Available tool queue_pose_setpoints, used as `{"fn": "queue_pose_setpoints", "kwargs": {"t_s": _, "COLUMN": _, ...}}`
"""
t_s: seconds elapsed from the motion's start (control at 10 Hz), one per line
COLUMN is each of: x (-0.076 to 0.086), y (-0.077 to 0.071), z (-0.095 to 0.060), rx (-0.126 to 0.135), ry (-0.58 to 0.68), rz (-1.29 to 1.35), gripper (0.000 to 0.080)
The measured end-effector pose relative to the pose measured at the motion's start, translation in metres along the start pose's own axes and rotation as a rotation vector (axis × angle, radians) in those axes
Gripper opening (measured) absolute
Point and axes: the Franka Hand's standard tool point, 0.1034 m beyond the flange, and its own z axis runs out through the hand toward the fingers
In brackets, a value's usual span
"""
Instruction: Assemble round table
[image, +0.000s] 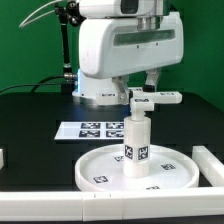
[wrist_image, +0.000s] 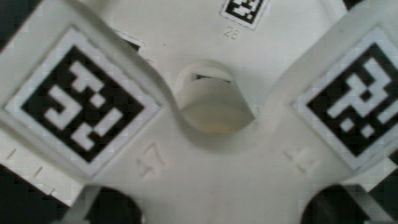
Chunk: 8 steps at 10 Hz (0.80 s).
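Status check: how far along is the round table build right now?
Done: the short thick white cylinder leg stands upright in the middle of the large white rimmed round disc. In hand: the white cross-shaped four-armed piece is at the leg's top, right under the claw. I cannot tell whether it is gripped or fully seated. Left: probably seating the cross on the leg and releasing it.

The marker board lies on the black table, a white rail block well apart
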Motion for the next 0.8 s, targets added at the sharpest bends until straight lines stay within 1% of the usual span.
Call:
{"fn": "queue_pose_setpoints", "kwargs": {"t_s": 0.5, "x": -0.003, "y": -0.002, "z": 0.01, "rx": 0.012, "ry": -0.012, "rz": -0.011, "gripper": 0.0443}}
{"fn": "queue_pose_setpoints", "kwargs": {"t_s": 0.8, "x": -0.005, "y": -0.002, "z": 0.02, "rx": 0.023, "ry": -0.022, "rz": -0.043, "gripper": 0.0443}}
